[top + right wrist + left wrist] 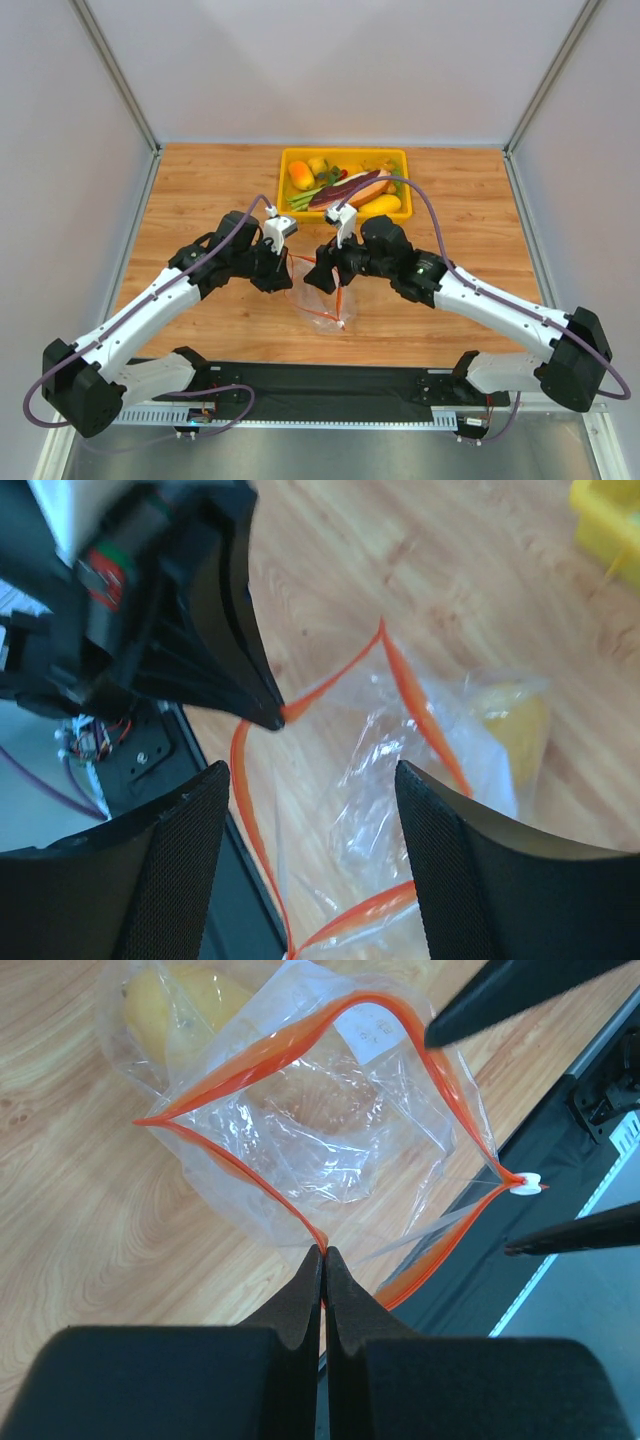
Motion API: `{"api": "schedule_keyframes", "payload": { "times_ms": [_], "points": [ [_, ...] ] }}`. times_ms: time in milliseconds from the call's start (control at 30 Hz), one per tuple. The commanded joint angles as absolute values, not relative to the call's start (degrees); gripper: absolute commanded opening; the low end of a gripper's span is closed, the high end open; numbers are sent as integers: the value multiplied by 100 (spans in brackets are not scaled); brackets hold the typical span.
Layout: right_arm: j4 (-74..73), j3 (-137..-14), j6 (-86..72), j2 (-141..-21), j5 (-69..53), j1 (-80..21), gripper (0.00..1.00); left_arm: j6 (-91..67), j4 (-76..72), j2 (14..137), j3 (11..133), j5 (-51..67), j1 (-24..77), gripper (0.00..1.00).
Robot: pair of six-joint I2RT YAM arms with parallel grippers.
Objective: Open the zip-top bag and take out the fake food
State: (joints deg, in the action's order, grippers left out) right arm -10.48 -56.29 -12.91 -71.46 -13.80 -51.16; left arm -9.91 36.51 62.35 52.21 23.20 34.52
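Note:
The zip-top bag (pixel 322 298) lies on the wooden table between my grippers, with its red-orange zip strip (pixel 262 1056) pulled into a wide open mouth. The white slider tab (pixel 527 1185) sits at one end. A small yellow fruit (pixel 178 1002) lies inside the bag; it also shows in the right wrist view (pixel 517 725). My left gripper (pixel 324 1251) is shut on the near zip strip; it also shows in the top view (pixel 279 272). My right gripper (pixel 312 770) is open over the bag's mouth, touching nothing. The maroon meat slice (pixel 348 189) lies in the yellow bin.
The yellow bin (pixel 345 153) stands at the back centre and holds several toy foods, among them a yellow mango-like piece (pixel 381 205) and an orange piece (pixel 300 175). A black mat (pixel 330 380) runs along the table's near edge. Frame posts stand at the back corners.

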Motion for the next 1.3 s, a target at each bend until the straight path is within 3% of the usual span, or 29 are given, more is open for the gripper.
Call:
{"api": "schedule_keyframes", "payload": {
  "times_ms": [0, 300, 700, 1000, 1267],
  "points": [
    [-862, -5266, -1775, -7066, -1994, -5159, 68, -958, 3568, 6152, 5300, 2329, 3489, 0],
    [-738, -5221, -1951, -7435, -2180, -5264, 64, -958, 3551, 6205, 5282, 2373, 3551, 0],
    [-905, -5563, -2241, -8305, -1495, -5265, 66, -932, 3533, 6249, 5282, 2408, 3621, 0],
    [-439, -5309, -2821, -8148, -1012, -5063, 66, -923, 3542, 6249, 5282, 2391, 3630, 0],
    [-1221, -5563, -2338, -8341, -150, -5194, 64, -923, 3524, 6214, 5282, 2461, 3630, 0]
  ]
}}
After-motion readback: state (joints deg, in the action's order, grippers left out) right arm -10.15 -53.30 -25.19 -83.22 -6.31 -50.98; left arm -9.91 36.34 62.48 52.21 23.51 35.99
